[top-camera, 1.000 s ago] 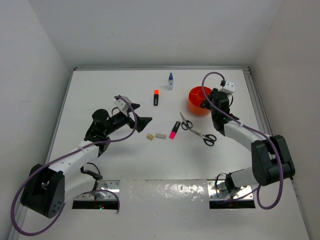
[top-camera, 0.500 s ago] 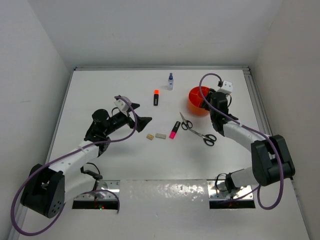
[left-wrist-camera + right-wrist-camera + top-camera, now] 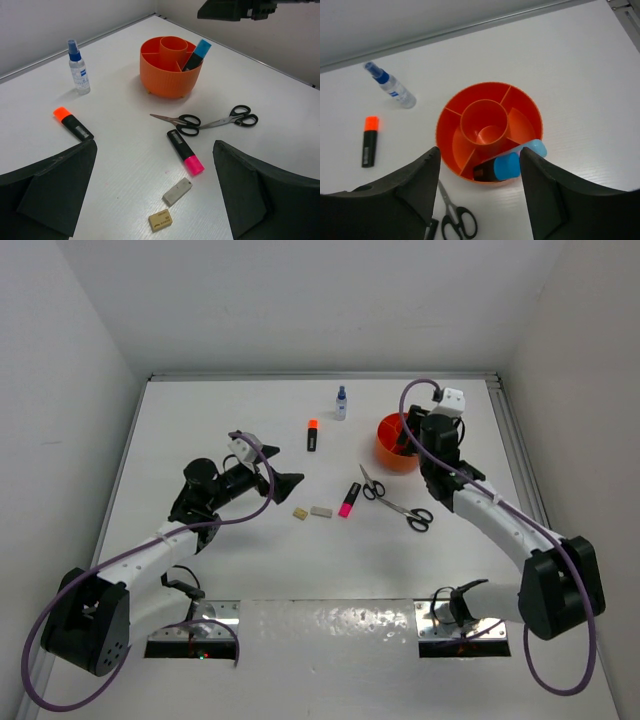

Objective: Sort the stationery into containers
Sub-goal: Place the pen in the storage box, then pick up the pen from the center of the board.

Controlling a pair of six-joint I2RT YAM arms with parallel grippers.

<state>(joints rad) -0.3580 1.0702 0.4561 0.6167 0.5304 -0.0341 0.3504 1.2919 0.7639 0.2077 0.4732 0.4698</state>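
Observation:
The round orange tub stands at the back right. In the right wrist view a blue-capped black marker and a marker with a lighter blue cap lean in its near compartment. My right gripper hangs open and empty just above the tub's near rim. My left gripper is open and empty, above the table left of the beige eraser, grey eraser and pink-capped marker. Two black-handled scissors lie crossed in front of the tub.
An orange-capped marker and the small blue-capped bottle stand apart at the back middle, left of the tub. White walls close in the table on the left, back and right.
My right wrist has shifted slightly back and up over the tub, now open. The left arm and the loose items have not moved.

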